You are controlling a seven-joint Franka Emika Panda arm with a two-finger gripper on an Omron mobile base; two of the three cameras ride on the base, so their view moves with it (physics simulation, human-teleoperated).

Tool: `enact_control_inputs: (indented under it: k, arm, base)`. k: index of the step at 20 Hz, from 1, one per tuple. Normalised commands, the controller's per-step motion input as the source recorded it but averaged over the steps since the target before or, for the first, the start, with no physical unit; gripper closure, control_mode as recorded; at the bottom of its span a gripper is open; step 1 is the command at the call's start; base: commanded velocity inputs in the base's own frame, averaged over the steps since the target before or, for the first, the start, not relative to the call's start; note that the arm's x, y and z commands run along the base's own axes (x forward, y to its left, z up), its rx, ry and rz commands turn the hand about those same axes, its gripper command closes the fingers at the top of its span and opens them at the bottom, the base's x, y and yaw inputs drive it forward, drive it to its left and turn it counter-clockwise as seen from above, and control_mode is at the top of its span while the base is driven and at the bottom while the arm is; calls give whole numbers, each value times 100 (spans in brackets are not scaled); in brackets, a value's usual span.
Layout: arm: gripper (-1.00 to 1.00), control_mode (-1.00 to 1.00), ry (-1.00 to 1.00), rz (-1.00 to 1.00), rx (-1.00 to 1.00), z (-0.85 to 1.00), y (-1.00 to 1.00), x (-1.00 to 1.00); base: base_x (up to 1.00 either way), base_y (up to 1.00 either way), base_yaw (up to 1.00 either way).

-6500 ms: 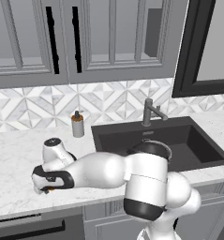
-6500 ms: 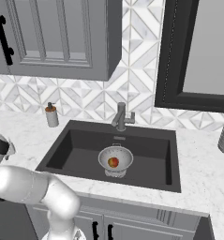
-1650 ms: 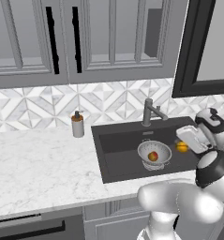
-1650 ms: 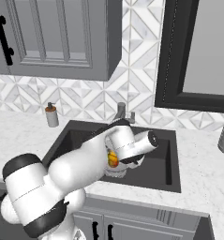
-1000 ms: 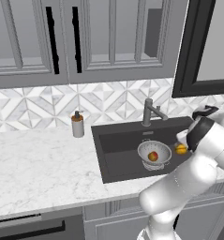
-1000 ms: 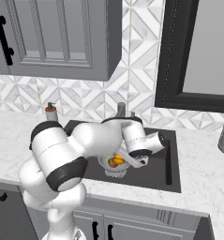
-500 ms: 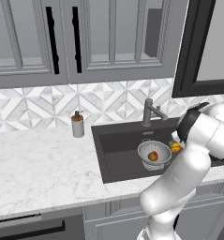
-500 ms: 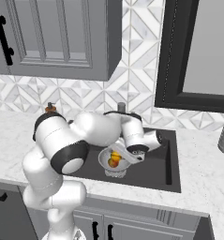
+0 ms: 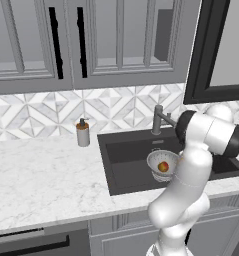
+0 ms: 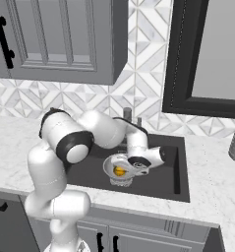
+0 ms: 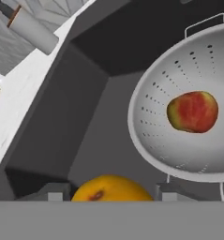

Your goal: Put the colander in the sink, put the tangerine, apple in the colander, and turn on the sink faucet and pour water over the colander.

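The colander [image 11: 188,122] sits in the sink [image 11: 57,126], toward its front edge, with the apple [image 11: 193,111] already resting inside (two steps done). The tangerine [image 11: 111,190] is gripped between the end effector [image 11: 111,193] fingers, jaws set wide around it, hanging just beside the colander rim over the basin. Left to do: drop it in, then run the sink faucet [image 9: 157,120] over the fruit.

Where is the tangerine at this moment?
The tangerine is between the fingertips of the gripper at the bottom of the hand view, above the sink, beside the colander holding the apple.
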Motion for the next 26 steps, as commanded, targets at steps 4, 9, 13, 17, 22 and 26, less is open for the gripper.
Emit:
enact_control_inputs:
  k: [4, 9, 13, 17, 22, 26]
  arm:
    - [100, -100, -14, 8, 0, -35, 0, 6]
    - [100, -100, -12, 8, 0, -11, 0, 13]
    - [100, -100, -12, 6, 0, 0, 0, 32]
    - [100, -100, -17, 4, 0, -2, 0, 34]
    - [100, -100, -37, 4, 0, -40, 0, 22]
    - [100, -100, -43, 4, 0, -45, 0, 15]
  base:
    - [0, 0, 0]
    - [0, 0, 0]
    - [0, 0, 0]
    - [0, 0, 0]
    - [0, 0, 0]
    - [0, 0, 0]
